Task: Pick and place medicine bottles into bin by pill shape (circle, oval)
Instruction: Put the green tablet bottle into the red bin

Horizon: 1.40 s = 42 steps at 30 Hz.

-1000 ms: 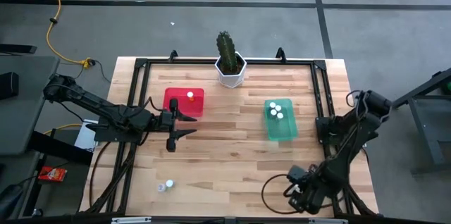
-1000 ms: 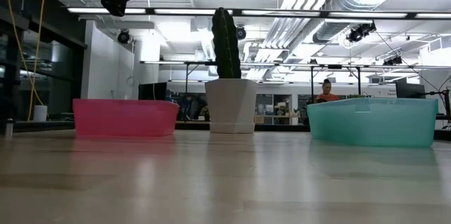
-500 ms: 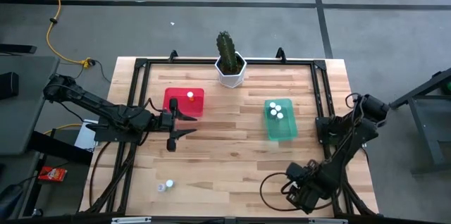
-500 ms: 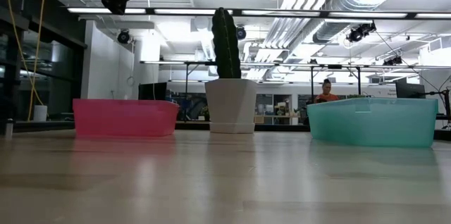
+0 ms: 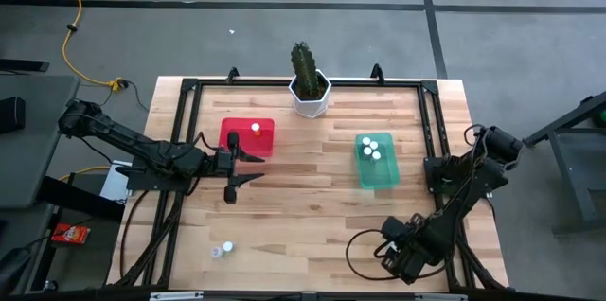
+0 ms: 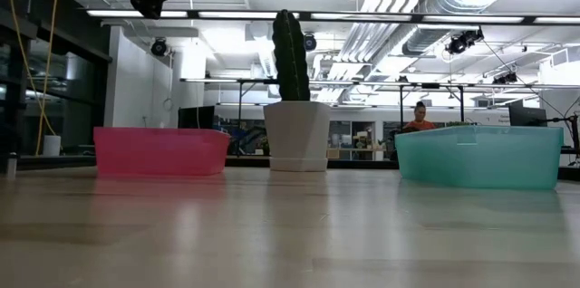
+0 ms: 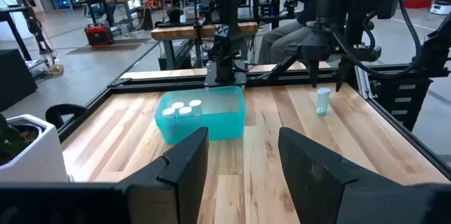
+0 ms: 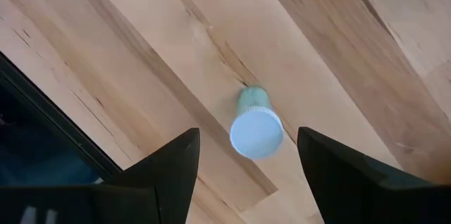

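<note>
Hovering over a loose bottle at the counter's [image 5: 312, 197] near right corner, the right arm is in the approach step of a pick; landmark for places is the cactus pot [image 5: 310, 94] at the far edge centre; counter is light wood planks in a black frame; left arm waits well to the pot's near-left, left gripper [image 5: 248, 168] just nearer than the red bin, jaws apart and empty, wrist view confirms a wide gap; right gripper [image 5: 396, 256] sits far from the pot, toward the near right corner, jaws apart with a bottle [image 8: 255, 125] directly below and centred between them, not yet touched; that bottle looks pale green with a white cap, standing upright on the planks; red bin [image 5: 248, 136] is to the pot's near-left and holds one white-capped bottle [image 5: 255, 129]; teal bin [image 5: 376, 160] is to the pot's near-right and holds four capped bottles [image 5: 372, 148]; one more bottle [image 5: 227, 247] stands far from the pot near the near left edge, apparently with another tiny one beside it, too small to be sure; next move likely calls for a straight descent, then closing around the body below the cap; pill shape not readable, so target bin unclear.
</note>
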Motion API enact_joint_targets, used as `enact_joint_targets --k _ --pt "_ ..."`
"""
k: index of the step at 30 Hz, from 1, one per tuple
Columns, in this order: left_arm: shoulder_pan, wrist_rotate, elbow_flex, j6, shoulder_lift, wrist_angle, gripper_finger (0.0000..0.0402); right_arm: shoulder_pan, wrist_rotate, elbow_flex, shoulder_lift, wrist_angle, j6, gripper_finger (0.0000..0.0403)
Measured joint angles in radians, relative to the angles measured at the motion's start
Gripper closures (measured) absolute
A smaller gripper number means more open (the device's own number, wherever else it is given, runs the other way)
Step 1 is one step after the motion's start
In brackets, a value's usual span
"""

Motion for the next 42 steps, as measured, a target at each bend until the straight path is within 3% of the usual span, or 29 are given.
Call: enact_joint_targets --k 23,36,39,42 --pt "0.000 0.000 0.000 -0.008 0.000 0.000 0.0238 -0.041 -0.065 -0.008 0.060 0.005 0.029 0.0176" --pt "0.000 0.000 0.000 -0.008 0.000 0.000 0.0238 -0.051 -0.076 -0.007 0.057 -0.013 -0.027 0.0305" --pt "0.000 0.000 0.000 -0.008 0.000 0.000 0.0238 -0.075 -0.061 0.009 0.036 -0.019 -0.083 0.0317" --pt "0.000 0.001 0.000 -0.008 0.000 0.000 0.0238 -0.126 0.020 0.061 0.011 -0.016 -0.217 0.0315"
